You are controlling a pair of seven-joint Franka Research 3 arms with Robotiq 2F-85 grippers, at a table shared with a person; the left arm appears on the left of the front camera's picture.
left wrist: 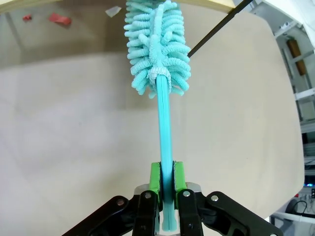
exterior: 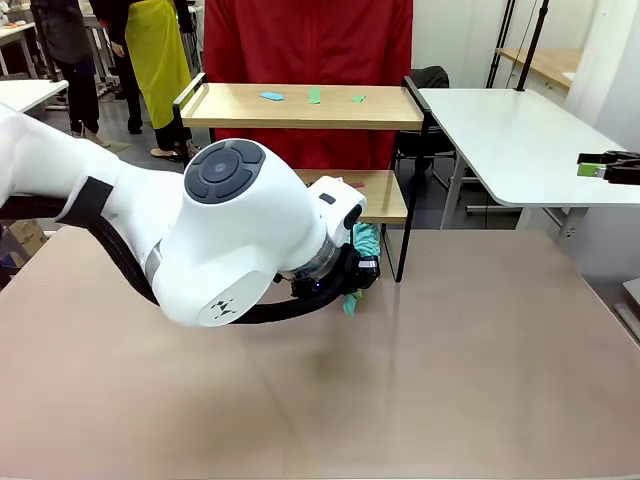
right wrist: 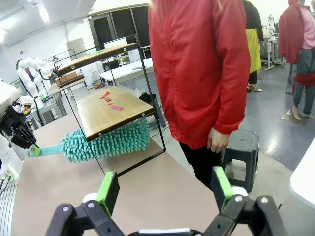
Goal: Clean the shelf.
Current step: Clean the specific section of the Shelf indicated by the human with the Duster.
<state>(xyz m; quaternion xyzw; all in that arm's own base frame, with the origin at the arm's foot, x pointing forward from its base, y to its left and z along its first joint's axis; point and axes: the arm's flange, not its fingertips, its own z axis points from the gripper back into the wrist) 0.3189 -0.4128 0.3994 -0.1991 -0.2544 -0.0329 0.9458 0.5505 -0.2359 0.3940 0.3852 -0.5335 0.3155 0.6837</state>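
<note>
The shelf (exterior: 300,108) stands at the table's far side, with two wooden boards in a black frame. Small green and blue scraps (exterior: 314,95) lie on its top board, and red scraps (right wrist: 110,101) on the lower board (right wrist: 115,115). My left gripper (left wrist: 166,174) is shut on the handle of a teal fluffy duster (left wrist: 157,44). The duster head (right wrist: 106,142) reaches under the lower board, just above the table. My left arm hides most of the duster (exterior: 366,240) in the front view. My right gripper (right wrist: 165,189) hangs open and empty, off to the right (exterior: 588,166).
A person in a red jacket (right wrist: 202,69) stands behind the shelf. A white table (exterior: 520,140) is at the right, a black stool (right wrist: 243,147) on the floor by the person. The brown table (exterior: 450,360) has free room in front.
</note>
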